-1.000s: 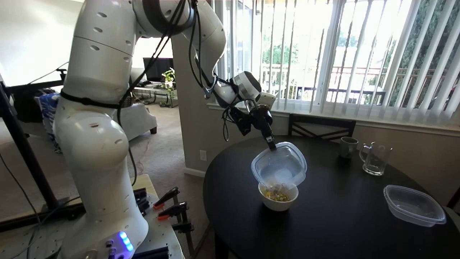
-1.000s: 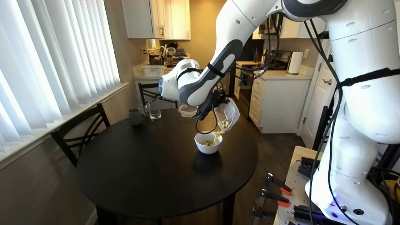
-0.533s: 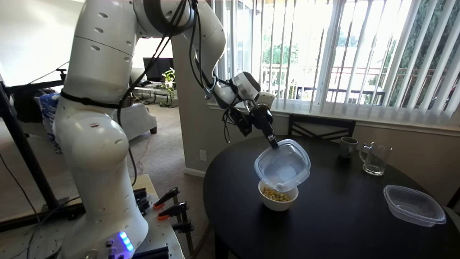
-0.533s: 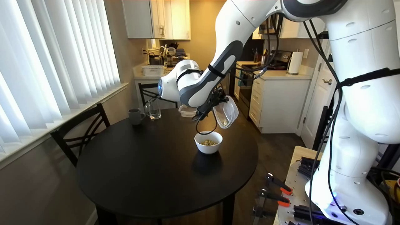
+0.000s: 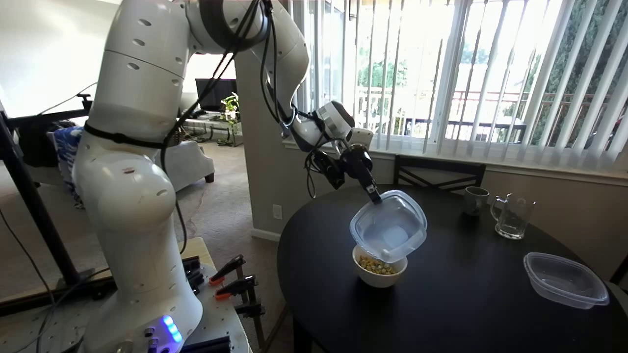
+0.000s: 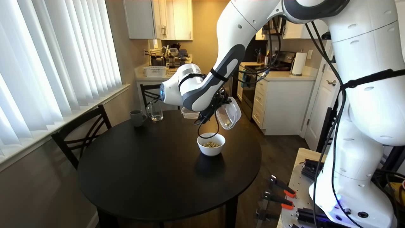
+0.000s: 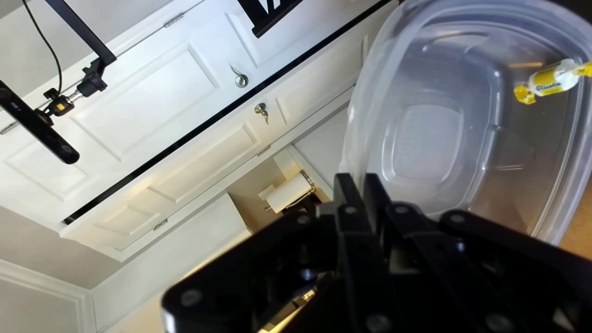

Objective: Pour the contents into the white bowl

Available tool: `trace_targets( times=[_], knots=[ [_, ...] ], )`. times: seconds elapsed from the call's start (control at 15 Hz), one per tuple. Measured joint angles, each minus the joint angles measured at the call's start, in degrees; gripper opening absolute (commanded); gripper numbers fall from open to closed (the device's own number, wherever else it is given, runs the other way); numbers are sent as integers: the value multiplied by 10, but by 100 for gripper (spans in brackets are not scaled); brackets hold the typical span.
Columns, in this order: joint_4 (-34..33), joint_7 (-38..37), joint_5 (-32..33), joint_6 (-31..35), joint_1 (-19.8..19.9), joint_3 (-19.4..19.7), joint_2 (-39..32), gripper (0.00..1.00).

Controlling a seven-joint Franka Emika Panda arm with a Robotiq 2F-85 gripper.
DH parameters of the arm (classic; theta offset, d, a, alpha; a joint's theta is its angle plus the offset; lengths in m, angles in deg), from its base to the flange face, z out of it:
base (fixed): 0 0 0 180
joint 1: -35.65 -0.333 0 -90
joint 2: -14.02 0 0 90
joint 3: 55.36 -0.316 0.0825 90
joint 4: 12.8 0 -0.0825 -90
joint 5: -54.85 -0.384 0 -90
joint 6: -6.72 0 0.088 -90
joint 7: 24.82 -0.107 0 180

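Observation:
The white bowl [image 5: 380, 280] stands upright on the dark round table, and it also shows in an exterior view [image 6: 209, 152]. The contents [image 5: 377, 265], yellowish-tan bits, lie heaped in the bowl [image 6: 211, 144]. My gripper [image 5: 375, 198] is shut on the rim of a clear squarish plastic container [image 5: 392, 228]. The container is tilted steeply above the bowl [image 6: 229, 114]. In the wrist view the fingertips [image 7: 360, 185] pinch the rim of the container [image 7: 425, 143]. One yellow-and-white wrapped piece [image 7: 552, 79] is still inside it. The white bowl is out of the wrist view.
A larger clear tub [image 5: 564, 282] sits on the table [image 6: 152, 180], away from the bowl. A grey mug [image 5: 475, 200] and a glass mug [image 5: 511, 218] stand near the window side. A dark chair [image 6: 90, 129] is at the table's edge.
A second ago pieces were falling from the container into the bowl. Now the pieces lie in the bowl, nothing falls, and the container has shifted a little, still tilted.

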Motion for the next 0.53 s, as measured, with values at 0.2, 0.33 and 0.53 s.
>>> trace_targets(
  times=[0.2, 0.33, 0.53],
  knots=[
    [0, 0, 50, -19, -2, -6, -2, 4],
    [-2, 0, 87, -33, -3, -17, -3, 4],
    [-10, 0, 114, -53, -4, -32, -6, 4]
  ],
)
